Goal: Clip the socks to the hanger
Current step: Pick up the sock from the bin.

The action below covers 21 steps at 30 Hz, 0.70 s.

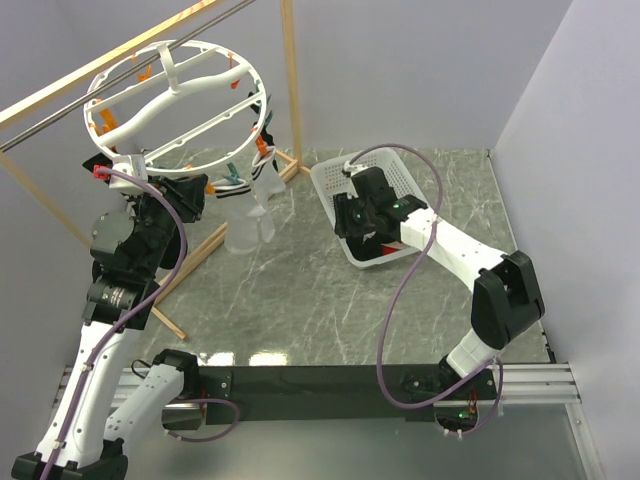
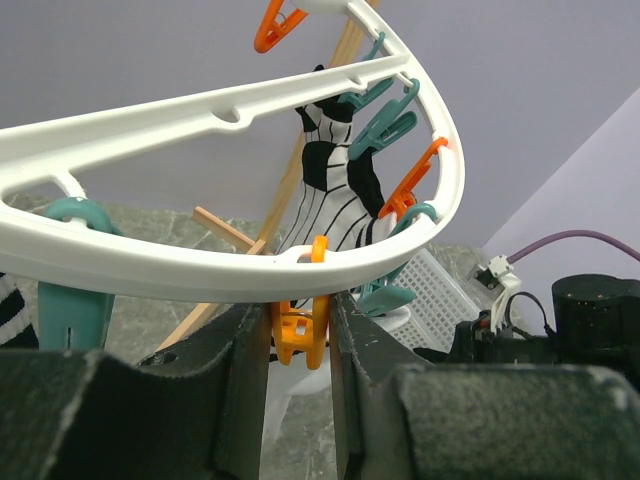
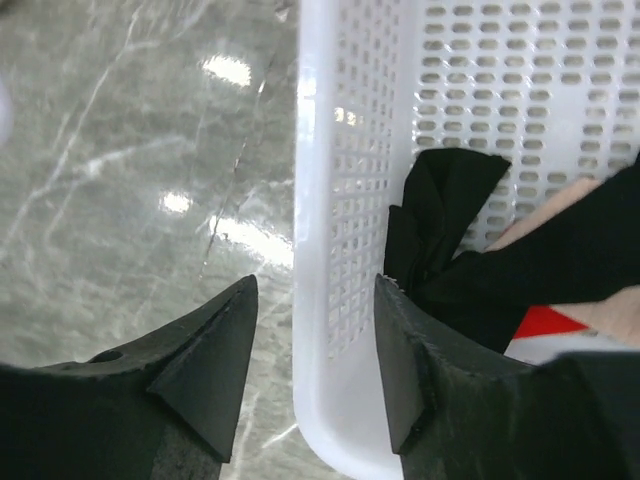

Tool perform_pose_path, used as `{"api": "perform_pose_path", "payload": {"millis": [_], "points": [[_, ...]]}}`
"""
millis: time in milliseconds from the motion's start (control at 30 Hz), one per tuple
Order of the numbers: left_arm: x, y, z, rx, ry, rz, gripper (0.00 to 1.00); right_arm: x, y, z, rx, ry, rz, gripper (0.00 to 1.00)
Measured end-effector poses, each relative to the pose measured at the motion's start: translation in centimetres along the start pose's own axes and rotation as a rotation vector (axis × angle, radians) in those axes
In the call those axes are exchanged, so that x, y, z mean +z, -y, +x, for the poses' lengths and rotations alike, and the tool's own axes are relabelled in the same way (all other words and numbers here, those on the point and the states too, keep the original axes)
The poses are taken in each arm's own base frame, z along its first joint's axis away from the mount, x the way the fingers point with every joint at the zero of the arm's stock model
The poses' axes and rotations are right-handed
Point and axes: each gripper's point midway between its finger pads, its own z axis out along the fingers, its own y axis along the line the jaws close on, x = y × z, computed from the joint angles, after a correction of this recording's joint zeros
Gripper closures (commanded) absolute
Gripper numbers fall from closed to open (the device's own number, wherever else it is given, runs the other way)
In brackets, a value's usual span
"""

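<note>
Socks [image 3: 440, 230] awaiting clipping: a bunched black piece lies inside the white mesh basket [image 3: 330, 200], against its left wall, at the far right of the table [image 1: 300, 290]. The right gripper [image 3: 315, 285] hangs over that wall with its jaws released and apart, holding nothing; one finger is outside the basket, the other just inside, beside the fabric. The sock therefore lies just to the inner side of this gripper, and the right arm is by far the nearer. The fabric is folded on itself, so its long axis cannot be read. The hanger [image 2: 200, 265] hangs over the far left corner, where the left gripper [image 2: 300, 320] is clenched on an orange clip [image 2: 298, 338] under the ring. A striped sock [image 2: 335, 190] is already clipped on the ring's right side.
</note>
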Motion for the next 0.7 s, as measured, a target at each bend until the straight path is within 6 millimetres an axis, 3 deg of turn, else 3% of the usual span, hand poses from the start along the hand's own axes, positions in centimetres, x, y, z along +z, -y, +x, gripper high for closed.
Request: {"api": "perform_pose_path", "payload": {"millis": [300,500,700], "points": [[0.2,-0.1,0.2,0.000,-0.006,-0.002,0.87,-0.4,5.6,-1.3,0.205,0.025,0.109,0.45],[0.8,-0.4,0.8,0.008,-0.024,-0.012,0.87,0.8,4.8,-0.3,0.190,-0.013,0.095,0.44],[0.8,-0.4,0.7,0.008,-0.023,-0.011,0.87,5.2,4.7,4.1,0.164,-0.160,0.120,0.44]]}}
